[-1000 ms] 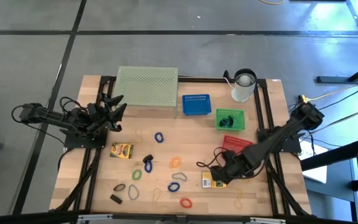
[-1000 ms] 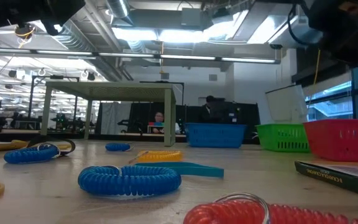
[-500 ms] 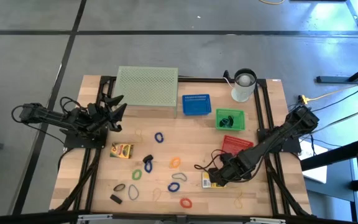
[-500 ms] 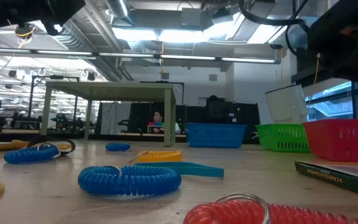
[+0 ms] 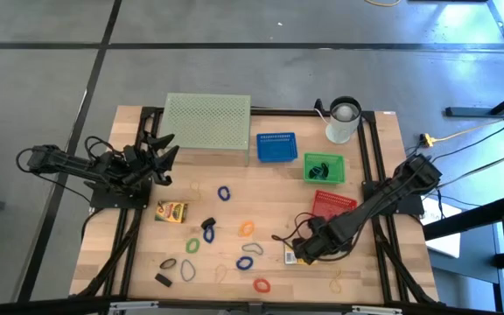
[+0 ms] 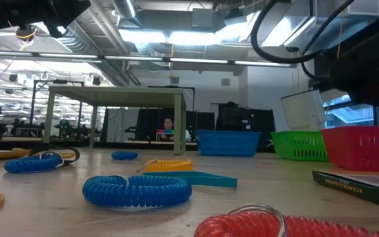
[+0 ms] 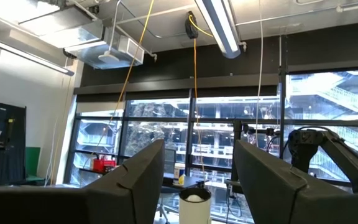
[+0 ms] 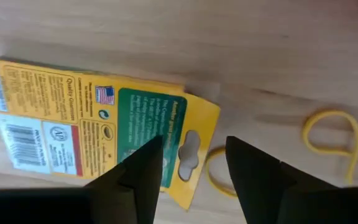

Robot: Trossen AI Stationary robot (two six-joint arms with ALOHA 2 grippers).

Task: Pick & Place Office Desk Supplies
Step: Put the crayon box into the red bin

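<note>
From above, the right gripper (image 5: 297,251) is seen low over the yellow card box (image 5: 292,255) near the table's (image 5: 383,175) front; the left gripper (image 5: 157,156) is parked at the left edge; in the right wrist view, fingers (image 8: 138,171) are spread, straddling the box's (image 8: 98,137) hanging-tab end; in the left wrist view, fingers (image 7: 138,180) are parted, nothing held.

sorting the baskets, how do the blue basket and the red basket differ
In the high view, the blue basket sits at the back beside the mesh stand and looks empty; the red basket sits farther forward, partly hidden under the right arm, so its contents cannot be told. The blue one lies square to the table edge, the red one turned at an angle. Both are small, rectangular, slatted plastic.
</note>
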